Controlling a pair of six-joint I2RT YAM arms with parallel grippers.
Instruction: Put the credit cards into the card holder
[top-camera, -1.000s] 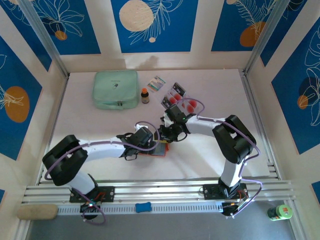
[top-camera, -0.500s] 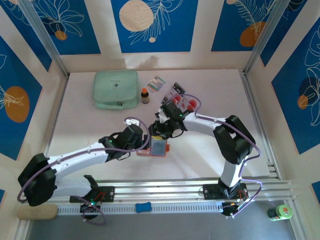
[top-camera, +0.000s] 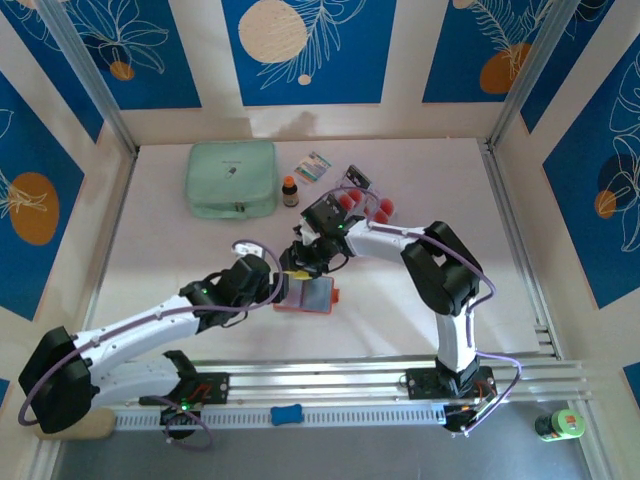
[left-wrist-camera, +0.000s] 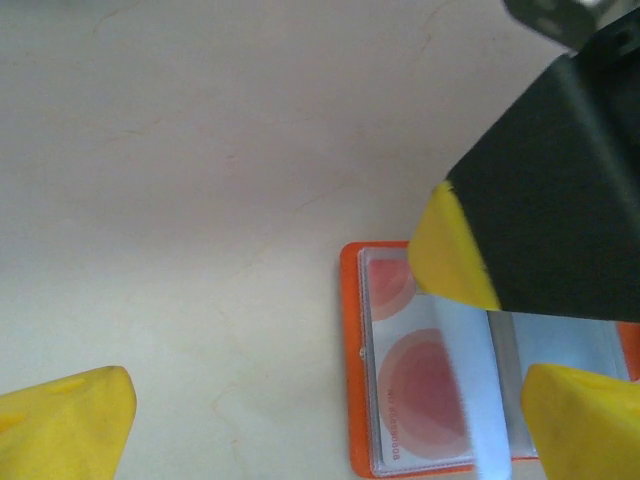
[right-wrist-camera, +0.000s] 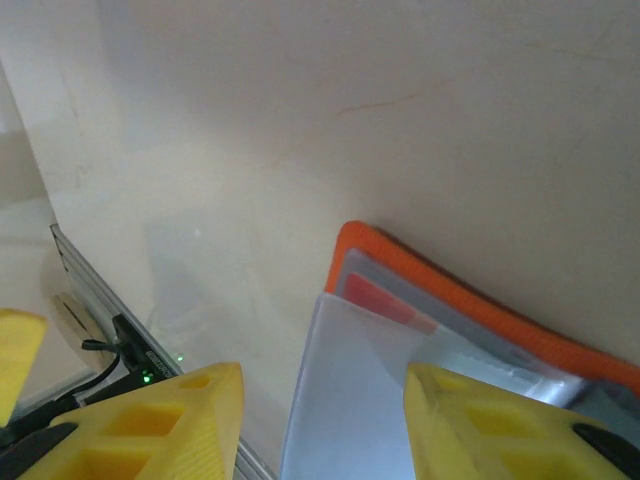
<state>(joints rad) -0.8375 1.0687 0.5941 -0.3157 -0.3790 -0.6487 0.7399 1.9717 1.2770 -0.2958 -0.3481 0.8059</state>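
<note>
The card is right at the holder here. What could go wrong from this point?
The left end effector hangs open and seems not to pin the holder, so a push from the card could slide it.
The right end effector is part open over the holder and holds no card; a card may ride over instead of sliding in.
The two end effectors sit close together and could bump.

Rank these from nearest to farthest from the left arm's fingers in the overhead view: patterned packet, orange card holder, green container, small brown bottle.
From the left fingers:
1. Orange card holder, right beside them, mid-table.
2. Small brown bottle, toward the back.
3. Patterned packet, just behind the bottle.
4. Green container, far off at the near right corner.
</note>
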